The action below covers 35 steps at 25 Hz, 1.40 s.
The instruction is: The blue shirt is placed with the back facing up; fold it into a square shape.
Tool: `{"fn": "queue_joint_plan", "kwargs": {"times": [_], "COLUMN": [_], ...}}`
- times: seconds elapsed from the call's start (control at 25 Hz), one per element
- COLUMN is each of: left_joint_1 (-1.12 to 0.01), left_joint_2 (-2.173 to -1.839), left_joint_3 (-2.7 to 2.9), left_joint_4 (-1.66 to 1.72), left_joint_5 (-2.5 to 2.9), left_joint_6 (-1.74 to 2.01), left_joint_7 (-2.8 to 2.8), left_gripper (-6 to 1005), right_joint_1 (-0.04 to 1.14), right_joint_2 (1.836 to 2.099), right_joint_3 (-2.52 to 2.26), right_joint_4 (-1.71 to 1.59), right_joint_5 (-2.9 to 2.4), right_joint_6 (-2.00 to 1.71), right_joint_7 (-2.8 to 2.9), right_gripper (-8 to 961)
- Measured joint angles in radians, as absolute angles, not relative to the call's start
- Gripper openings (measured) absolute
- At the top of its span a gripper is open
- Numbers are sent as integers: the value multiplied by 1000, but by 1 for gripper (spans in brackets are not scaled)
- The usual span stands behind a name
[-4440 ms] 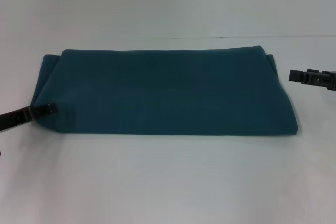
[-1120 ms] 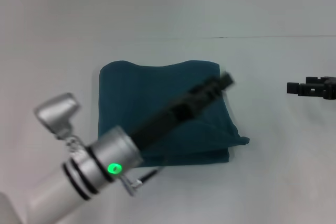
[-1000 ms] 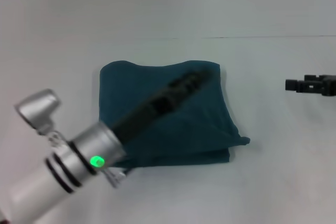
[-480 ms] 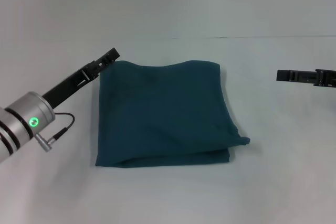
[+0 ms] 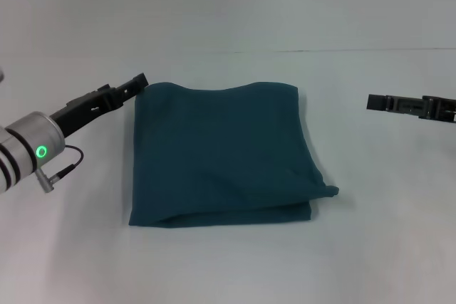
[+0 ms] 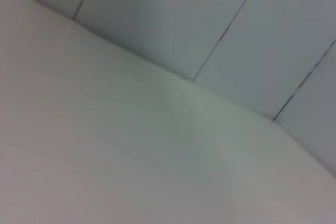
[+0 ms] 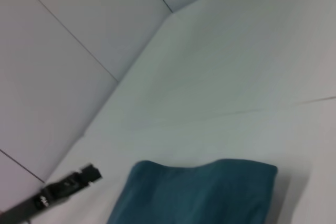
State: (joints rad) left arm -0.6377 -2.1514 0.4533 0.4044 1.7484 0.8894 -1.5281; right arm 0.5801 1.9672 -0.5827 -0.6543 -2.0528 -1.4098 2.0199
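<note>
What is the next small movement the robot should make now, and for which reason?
Probably bring the left gripper in to the blue shirt, to take hold of it. The shirt already lies folded in a roughly square shape on the table, and this gripper sits just off its far left corner, holding nothing. The right gripper is well clear on the other side.

We see a bare lab-like test bench: plain white table (image 5: pixel 228 268) backed by seamed white wall panels (image 7: pixel 63 51).
</note>
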Motion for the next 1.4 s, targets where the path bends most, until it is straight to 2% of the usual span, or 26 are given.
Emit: {"fn": "queue_joint_plan", "kwargs": {"times": [0.48, 1.4], "left_joint_1": [-705, -718], "left_joint_2": [-2163, -2164], "left_joint_3": [599, 653], "left_joint_4": [359, 349], "left_joint_5": [1748, 1755], "left_joint_6": [725, 665], "left_joint_7": [-1505, -1505], "left_gripper": [894, 821], "right_joint_1": [587, 580], "right_joint_2": [1978, 1993], "right_joint_3": [-591, -591], "right_joint_4": [-652, -649], "right_joint_5": [-2047, -2048], "right_joint_6": [-1404, -1397], "right_joint_7": [2047, 2039], "right_gripper": [914, 912]}}
